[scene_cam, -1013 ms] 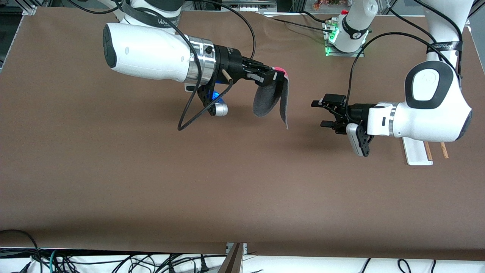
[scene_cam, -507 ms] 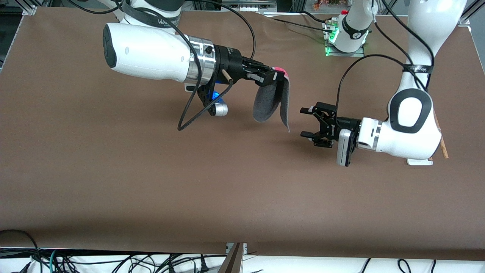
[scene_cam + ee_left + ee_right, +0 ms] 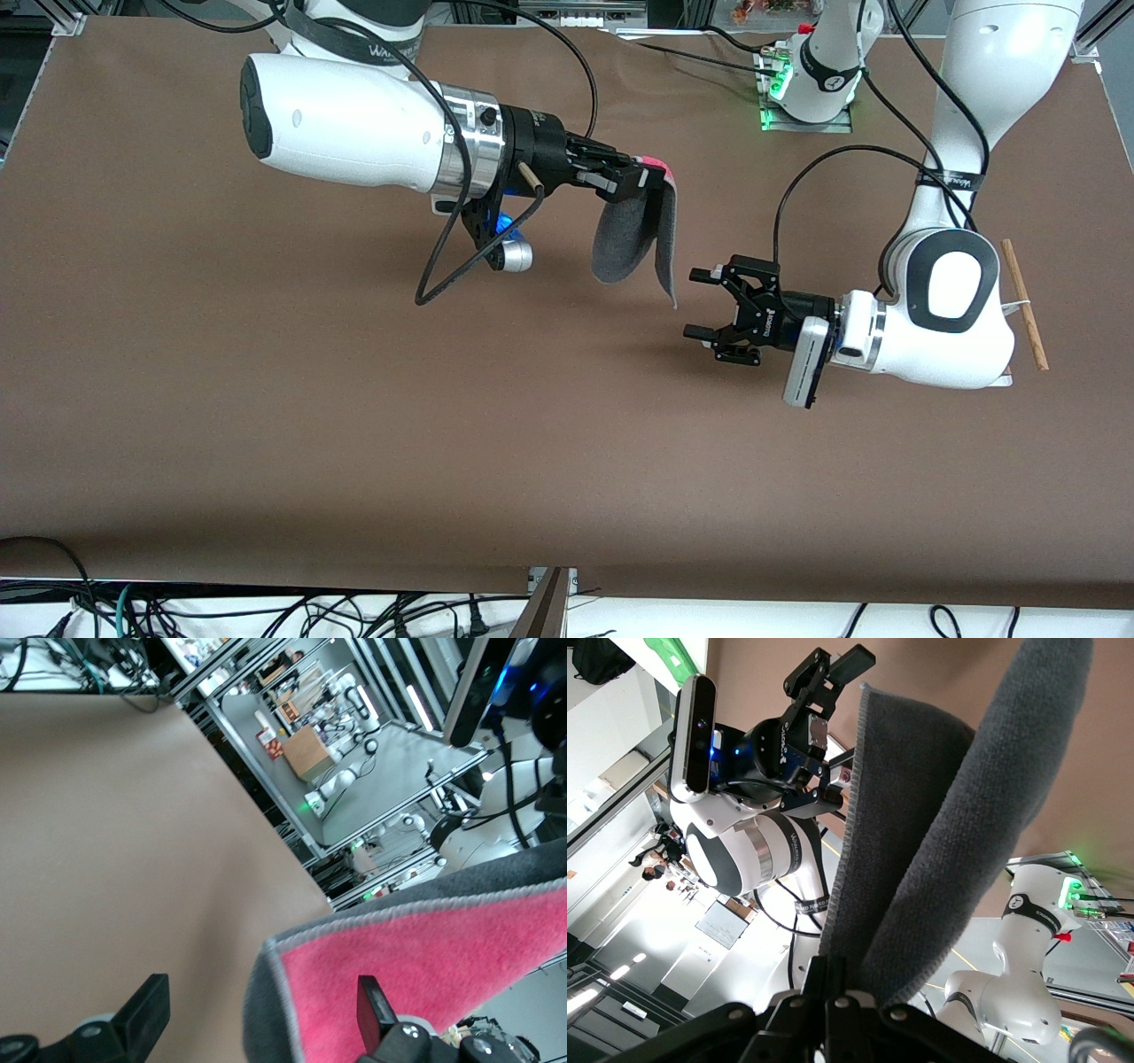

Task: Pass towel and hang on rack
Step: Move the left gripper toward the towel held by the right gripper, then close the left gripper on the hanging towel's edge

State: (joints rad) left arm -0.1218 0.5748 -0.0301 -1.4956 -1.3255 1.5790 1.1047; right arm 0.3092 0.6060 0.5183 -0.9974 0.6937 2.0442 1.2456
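Note:
My right gripper (image 3: pixel 653 175) is shut on the top of the towel (image 3: pixel 633 239) and holds it up over the middle of the table. The towel hangs folded, dark grey outside, with pink at the pinch. The right wrist view shows the grey folds (image 3: pixel 921 842) rising from my shut right gripper (image 3: pixel 842 985). My left gripper (image 3: pixel 692 304) is open, level with the towel's hanging corner and just short of it. In the left wrist view the pink side (image 3: pixel 443 974) reaches in between the spread fingers of my left gripper (image 3: pixel 261 997). The rack (image 3: pixel 1025 301) is mostly hidden by my left arm; one wooden rod shows.
A green-lit box (image 3: pixel 802 97) sits by the left arm's base. A black cable (image 3: pixel 461 257) loops below the right wrist. The table's front edge (image 3: pixel 567 580) lies nearest the front camera, with loose cables past it. The left gripper also shows in the right wrist view (image 3: pixel 828 678).
My left arm has swung toward the towel, bringing the open gripper close to its hanging corner. This covered one rack rod. My right arm and the towel have stayed still.

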